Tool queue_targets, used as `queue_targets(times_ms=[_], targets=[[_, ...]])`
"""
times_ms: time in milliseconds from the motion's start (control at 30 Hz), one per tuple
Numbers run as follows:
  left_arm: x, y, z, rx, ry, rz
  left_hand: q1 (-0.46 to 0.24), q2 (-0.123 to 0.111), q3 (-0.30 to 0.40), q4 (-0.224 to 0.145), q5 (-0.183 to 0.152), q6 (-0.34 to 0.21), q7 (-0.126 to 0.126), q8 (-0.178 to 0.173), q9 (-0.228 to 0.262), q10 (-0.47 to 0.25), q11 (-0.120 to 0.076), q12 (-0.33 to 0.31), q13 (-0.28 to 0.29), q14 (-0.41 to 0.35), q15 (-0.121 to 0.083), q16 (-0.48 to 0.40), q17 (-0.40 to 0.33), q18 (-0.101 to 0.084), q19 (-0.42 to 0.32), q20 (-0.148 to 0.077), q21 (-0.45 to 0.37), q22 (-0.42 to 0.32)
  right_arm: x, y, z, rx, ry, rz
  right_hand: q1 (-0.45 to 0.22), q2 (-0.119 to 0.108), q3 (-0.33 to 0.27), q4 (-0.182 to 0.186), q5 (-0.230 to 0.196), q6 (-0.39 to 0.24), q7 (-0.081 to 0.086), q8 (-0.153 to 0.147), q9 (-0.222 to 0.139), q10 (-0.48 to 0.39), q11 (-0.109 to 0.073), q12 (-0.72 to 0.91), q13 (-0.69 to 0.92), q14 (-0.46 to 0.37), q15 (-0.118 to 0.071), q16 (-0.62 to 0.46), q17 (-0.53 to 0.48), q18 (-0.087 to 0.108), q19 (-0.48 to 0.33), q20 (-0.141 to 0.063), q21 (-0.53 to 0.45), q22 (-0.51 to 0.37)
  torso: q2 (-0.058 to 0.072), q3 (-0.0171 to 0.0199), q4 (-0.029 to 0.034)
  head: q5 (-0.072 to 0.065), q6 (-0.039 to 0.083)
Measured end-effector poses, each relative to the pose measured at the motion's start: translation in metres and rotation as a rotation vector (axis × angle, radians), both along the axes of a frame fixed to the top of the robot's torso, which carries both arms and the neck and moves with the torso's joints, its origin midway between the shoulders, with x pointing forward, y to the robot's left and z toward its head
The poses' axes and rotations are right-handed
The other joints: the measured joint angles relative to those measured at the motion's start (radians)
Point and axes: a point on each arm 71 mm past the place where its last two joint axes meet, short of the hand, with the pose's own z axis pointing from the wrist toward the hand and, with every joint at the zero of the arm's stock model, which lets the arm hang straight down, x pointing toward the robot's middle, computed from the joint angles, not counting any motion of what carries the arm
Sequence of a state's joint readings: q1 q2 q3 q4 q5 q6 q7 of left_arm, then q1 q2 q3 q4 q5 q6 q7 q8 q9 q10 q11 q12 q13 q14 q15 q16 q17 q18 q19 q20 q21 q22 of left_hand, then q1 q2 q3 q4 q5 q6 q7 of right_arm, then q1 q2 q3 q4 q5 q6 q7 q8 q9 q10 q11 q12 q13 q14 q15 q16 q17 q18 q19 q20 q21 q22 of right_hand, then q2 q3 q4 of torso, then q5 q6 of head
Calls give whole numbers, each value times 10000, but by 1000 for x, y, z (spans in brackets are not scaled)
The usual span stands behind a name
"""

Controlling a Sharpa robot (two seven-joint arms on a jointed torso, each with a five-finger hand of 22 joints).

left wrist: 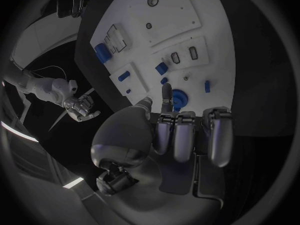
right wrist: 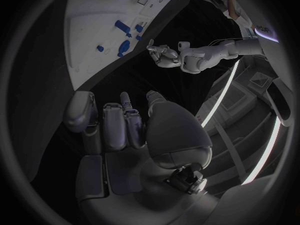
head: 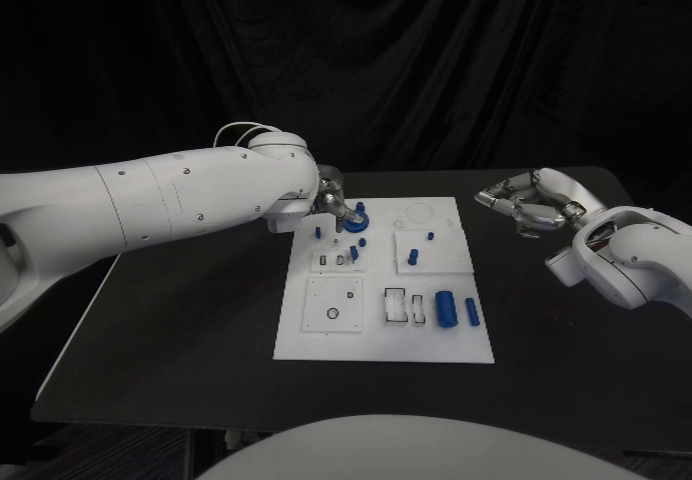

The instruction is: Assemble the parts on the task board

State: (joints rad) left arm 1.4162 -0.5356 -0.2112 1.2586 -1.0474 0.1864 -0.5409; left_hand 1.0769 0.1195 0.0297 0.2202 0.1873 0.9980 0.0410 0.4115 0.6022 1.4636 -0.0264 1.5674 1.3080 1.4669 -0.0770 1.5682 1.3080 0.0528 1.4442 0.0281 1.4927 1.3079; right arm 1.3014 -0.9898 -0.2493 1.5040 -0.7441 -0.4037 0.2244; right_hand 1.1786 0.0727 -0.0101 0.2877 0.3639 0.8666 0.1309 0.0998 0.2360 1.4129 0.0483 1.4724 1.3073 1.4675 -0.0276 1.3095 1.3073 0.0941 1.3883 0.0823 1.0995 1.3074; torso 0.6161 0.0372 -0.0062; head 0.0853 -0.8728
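The white task board [head: 382,320] lies in the middle of the black table. A round blue part [head: 356,218] stands at its far left corner. My left hand [head: 335,207] is near that part. In the left wrist view one outstretched finger [left wrist: 166,95] hovers near the round blue part [left wrist: 180,99], the thumb lies beside it, and the other fingers are curled; the part is not gripped. Two blue cylinders [head: 457,310] lie near the board's front right, and small blue pegs [head: 413,256] stand mid-board. My right hand [head: 531,203] hovers off the board's right side, loosely cupped and holding nothing.
Rectangular and round recesses [head: 335,300] mark the board's near half. My left forearm [head: 173,195] reaches over the table's left side. Bare black table [head: 188,340] surrounds the board, with its front edge close to me.
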Motion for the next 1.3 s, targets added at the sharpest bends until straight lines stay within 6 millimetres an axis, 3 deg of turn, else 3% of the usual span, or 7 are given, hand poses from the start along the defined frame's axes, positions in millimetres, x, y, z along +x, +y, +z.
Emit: queue_targets(times_ms=[433,767,1300], targets=[[-8,3,-29,-131,1301,539,20,21,66,-66,64,-137,36,-79,419,-1,1,0,0,0,1,0,-1,0,-75,5,-102,-1,3,5,-1,-17,39,45,9,9,-8,-8,41,0,0,0,-8,0,0,0,0,0,0,0,0,0,0,0,-17,-1,-30,5,-49,-18,0],[-9,4,-33,-350,1412,723,21,21,66,-65,64,-137,36,-79,489,-1,1,0,-1,0,1,0,-2,1,-75,5,-102,-2,3,5,-1,-41,67,20,9,9,-36,21,78,0,0,0,-7,0,0,0,0,0,0,0,0,0,0,0,-59,-1,-40,7,-58,21,0],[-5,3,-38,-731,1196,936,20,20,109,-107,64,-211,36,-79,703,-1,2,-1,-1,0,2,0,-3,2,-109,41,-152,-3,5,5,-3,-92,180,-5,9,9,-35,19,77,0,0,0,-7,0,-1,0,8,0,0,0,0,-1,0,0,-60,-1,-76,-3,-53,-28,0]])
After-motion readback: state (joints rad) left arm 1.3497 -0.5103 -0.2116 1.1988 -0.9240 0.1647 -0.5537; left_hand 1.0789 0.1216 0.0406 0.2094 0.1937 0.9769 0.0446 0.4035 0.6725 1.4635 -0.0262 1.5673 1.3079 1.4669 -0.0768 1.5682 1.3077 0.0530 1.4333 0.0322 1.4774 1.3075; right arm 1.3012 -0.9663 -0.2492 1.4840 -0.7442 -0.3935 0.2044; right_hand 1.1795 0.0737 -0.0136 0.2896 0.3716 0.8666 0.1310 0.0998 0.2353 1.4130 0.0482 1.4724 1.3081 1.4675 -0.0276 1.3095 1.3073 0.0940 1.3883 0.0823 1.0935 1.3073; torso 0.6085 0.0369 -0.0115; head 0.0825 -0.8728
